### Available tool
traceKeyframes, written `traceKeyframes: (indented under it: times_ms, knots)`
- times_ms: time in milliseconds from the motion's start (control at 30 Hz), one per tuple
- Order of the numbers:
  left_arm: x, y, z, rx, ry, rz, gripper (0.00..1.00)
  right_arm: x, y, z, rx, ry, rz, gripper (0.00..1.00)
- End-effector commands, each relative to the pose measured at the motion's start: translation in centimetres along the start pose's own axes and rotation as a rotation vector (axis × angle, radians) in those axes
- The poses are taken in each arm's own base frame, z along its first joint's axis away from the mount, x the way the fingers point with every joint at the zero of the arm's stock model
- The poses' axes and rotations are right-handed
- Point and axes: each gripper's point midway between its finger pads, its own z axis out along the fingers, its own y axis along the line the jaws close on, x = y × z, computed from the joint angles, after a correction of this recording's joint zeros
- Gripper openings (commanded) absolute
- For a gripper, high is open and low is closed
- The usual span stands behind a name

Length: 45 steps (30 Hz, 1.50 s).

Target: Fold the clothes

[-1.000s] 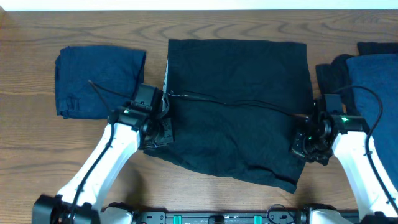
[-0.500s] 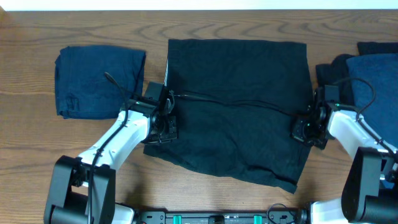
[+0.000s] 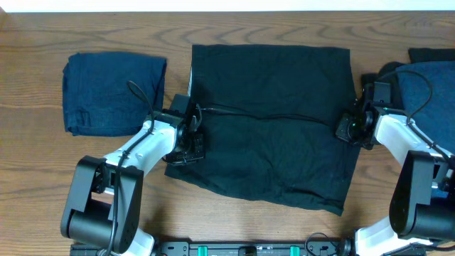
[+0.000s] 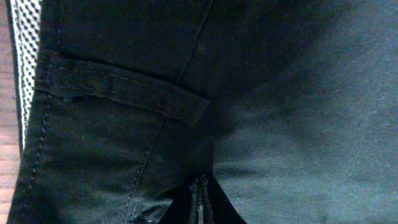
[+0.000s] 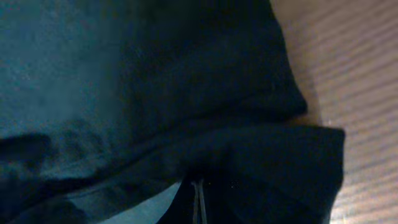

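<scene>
The black garment (image 3: 270,121) is clenched by the left gripper (image 3: 187,140) and right gripper (image 3: 351,129); under uneven pull one edge could be lost.

A brown wooden table (image 3: 43,43) with a marked grain is seen from above, and three groups of cloth are laid directly on it. At the left, a navy garment (image 3: 114,92) is folded into a rough rectangle. In the middle, a black garment (image 3: 274,121) is spread flat, its lower edge slanted and its upper edge straight. A belt loop (image 4: 124,93) on it is shown in the left wrist view. At the right edge, a blue garment (image 3: 430,85) is heaped over black cloth (image 3: 373,82) and is partly cut off by the frame.
</scene>
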Motion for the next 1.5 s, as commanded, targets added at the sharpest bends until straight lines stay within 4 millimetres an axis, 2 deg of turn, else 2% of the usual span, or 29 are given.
traceKeyframes:
  times_ms: [0, 100, 200, 400, 500, 600, 733, 800, 867, 900, 1000, 1133, 1300, 1467]
  knots:
    - [-0.3, 0.7, 1.8, -0.03, 0.011, 0.008, 0.06, -0.8, -0.9, 0.5, 0.037, -0.009, -0.007, 0.01]
    - [-1.0, 0.4, 1.5, -0.023, -0.007, 0.011, 0.06, -2.4, -0.2, -0.9, 0.012, -0.015, -0.004, 0.01]
    - [-1.5, -0.4, -0.1, -0.005, -0.017, 0.015, 0.06, -3.7, 1.4, -3.2, -0.044, 0.007, -0.061, 0.01]
    - [-3.6, -2.9, -6.4, 0.068, -0.163, 0.049, 0.06, -5.2, 2.9, -8.6, -0.067, 0.06, -0.074, 0.01]
    - [-4.7, -4.1, -9.6, 0.115, -0.284, 0.076, 0.06, -5.5, 2.9, -9.4, -0.06, 0.058, -0.072, 0.01]
    - [-6.0, -4.8, -11.6, 0.14, -0.387, 0.112, 0.06, -6.3, 1.6, -9.2, -0.004, 0.028, -0.052, 0.02]
    - [-7.6, -5.5, -11.4, 0.158, -0.434, 0.139, 0.07, -7.4, -1.5, -9.4, 0.093, -0.01, 0.017, 0.14]
    - [-8.6, -5.8, -10.7, 0.163, -0.447, 0.142, 0.07, -7.6, -2.2, -9.4, 0.088, -0.013, 0.041, 0.14]
    - [-9.6, -6.0, -9.7, 0.166, -0.456, 0.144, 0.07, -7.8, -3.1, -9.5, 0.088, -0.014, 0.065, 0.12]
    - [-10.0, -6.0, -9.2, 0.165, -0.454, 0.143, 0.07, -7.9, -3.4, -9.5, 0.09, -0.017, 0.074, 0.03]
    - [-10.3, -5.7, -7.4, 0.153, -0.423, 0.137, 0.07, -8.5, -4.2, -9.1, 0.093, -0.026, 0.07, 0.01]
    - [-10.3, -5.4, -6.1, 0.137, -0.394, 0.149, 0.06, -9.7, -5.1, -7.0, 0.097, -0.033, 0.07, 0.01]
    - [-10.3, -5.3, -6.1, 0.132, -0.397, 0.151, 0.07, -10.6, -5.6, -2.4, 0.06, -0.005, 0.038, 0.01]
    - [-11.0, -4.1, -6.2, 0.057, -0.433, 0.144, 0.06, -10.7, -6.7, 1.6, 0.072, 0.021, 0.043, 0.01]
